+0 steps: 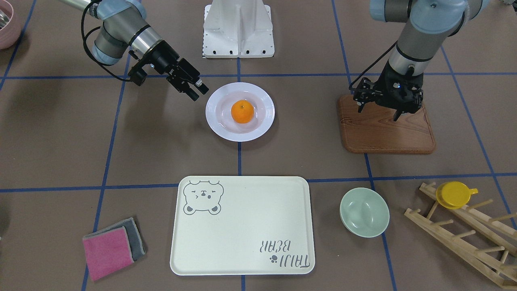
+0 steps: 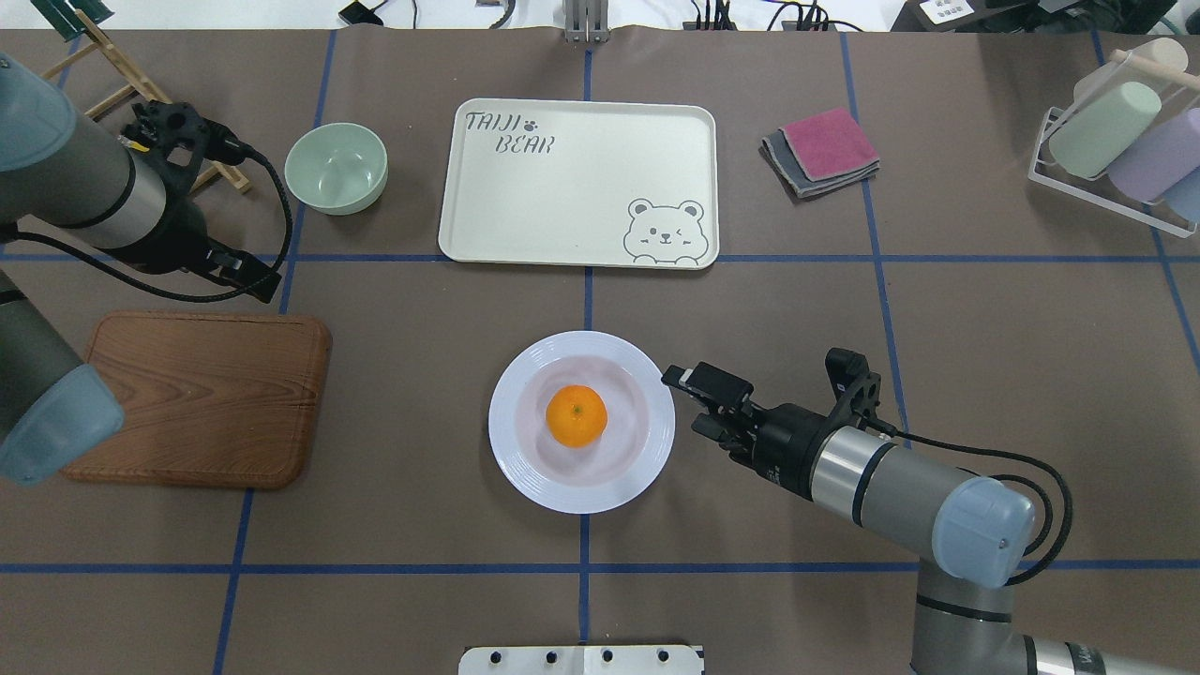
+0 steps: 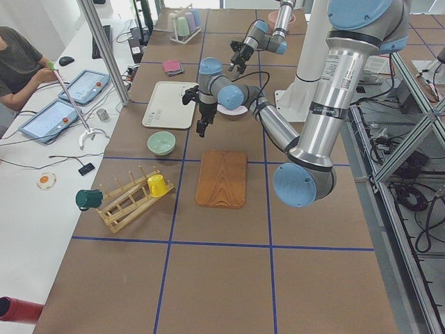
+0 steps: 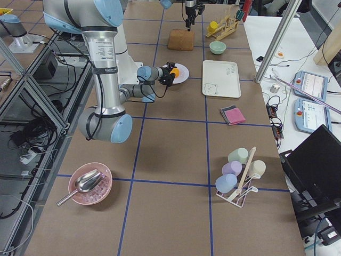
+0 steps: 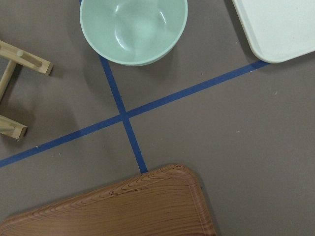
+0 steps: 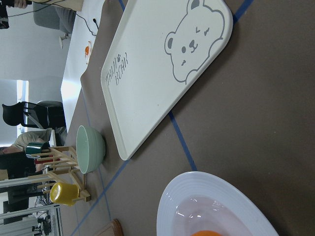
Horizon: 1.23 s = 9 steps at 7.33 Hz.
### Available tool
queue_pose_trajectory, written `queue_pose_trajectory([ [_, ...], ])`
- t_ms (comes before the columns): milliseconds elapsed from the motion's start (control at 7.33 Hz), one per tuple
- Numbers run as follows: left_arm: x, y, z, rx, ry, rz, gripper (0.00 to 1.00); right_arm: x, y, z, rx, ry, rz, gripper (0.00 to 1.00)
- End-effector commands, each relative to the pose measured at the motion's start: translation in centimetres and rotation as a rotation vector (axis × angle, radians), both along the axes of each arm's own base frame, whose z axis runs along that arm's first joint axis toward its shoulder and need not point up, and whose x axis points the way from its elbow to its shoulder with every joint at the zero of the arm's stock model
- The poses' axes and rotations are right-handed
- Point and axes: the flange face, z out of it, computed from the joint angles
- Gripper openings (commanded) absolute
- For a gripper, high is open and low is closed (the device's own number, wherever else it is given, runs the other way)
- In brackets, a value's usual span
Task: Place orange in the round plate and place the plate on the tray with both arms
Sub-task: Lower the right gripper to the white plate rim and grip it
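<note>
The orange (image 1: 242, 111) (image 2: 576, 415) lies in the sunken centre of the white round plate (image 1: 218, 123) (image 2: 647, 469), which rests on the table near the robot. The cream bear-print tray (image 1: 242, 226) (image 2: 581, 187) lies beyond the plate with nothing on it. My right gripper (image 1: 198, 92) (image 2: 694, 403) hovers open just beside the plate's rim, touching nothing. Over the far edge of the wooden board (image 1: 387, 129) (image 2: 202, 398), my left gripper (image 1: 379, 112) hangs open and holds nothing. In the right wrist view the plate (image 6: 197, 191) and tray (image 6: 162, 73) show, with only a sliver of orange (image 6: 211, 233).
A pale-green bowl (image 1: 364, 211) (image 2: 337, 168) sits beside the tray. A wooden rack (image 1: 464, 238) carries a yellow cup (image 1: 454, 195). Folded pink and grey cloths (image 1: 113, 247) (image 2: 823, 150) lie on the tray's other side. A cup stand (image 2: 1116, 141) occupies the far right corner.
</note>
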Motion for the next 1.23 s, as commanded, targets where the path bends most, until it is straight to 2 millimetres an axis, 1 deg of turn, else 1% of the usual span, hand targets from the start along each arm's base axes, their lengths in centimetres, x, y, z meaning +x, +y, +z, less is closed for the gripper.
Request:
queue_pose_trajectory([
  [0, 0.1, 0.1, -0.2, 0.001, 0.003, -0.001, 0.99, -1.2, 0.8, 1.1, -0.017, 0.018, 0.05, 1.0],
  [136, 0.2, 0.1, -0.3, -0.01, 0.006, -0.011, 0.99, -1.2, 0.8, 1.0, -0.019, 0.01, 0.085, 1.0],
  [273, 0.2, 0.0, -0.4, -0.01, 0.008, -0.012, 0.99, -0.5, 1.8, 2.6, 0.001, -0.091, 0.103, 1.0],
  [409, 0.3, 0.0, -0.5, -0.01, 0.008, -0.011, 0.99, -1.3, 2.5, 7.4, 0.022, -0.083, 0.085, 1.0],
  [545, 0.4, 0.0, -0.5, -0.009, 0.009, -0.011, 0.99, -2.3, 2.8, 7.1, 0.036, -0.077, 0.08, 1.0],
  [682, 0.4, 0.0, -0.5, -0.011, 0.008, -0.01, 0.99, -2.2, 2.5, 7.1, 0.039, -0.075, 0.083, 1.0],
  [818, 0.5, 0.0, -0.5, -0.011, 0.008, -0.01, 0.99, -2.1, 1.2, 6.7, 0.048, -0.034, 0.06, 1.0],
  [1091, 0.4, 0.1, -0.6, -0.01, 0.01, -0.012, 0.99, -3.2, 0.4, 5.3, 0.051, 0.004, 0.036, 1.0],
])
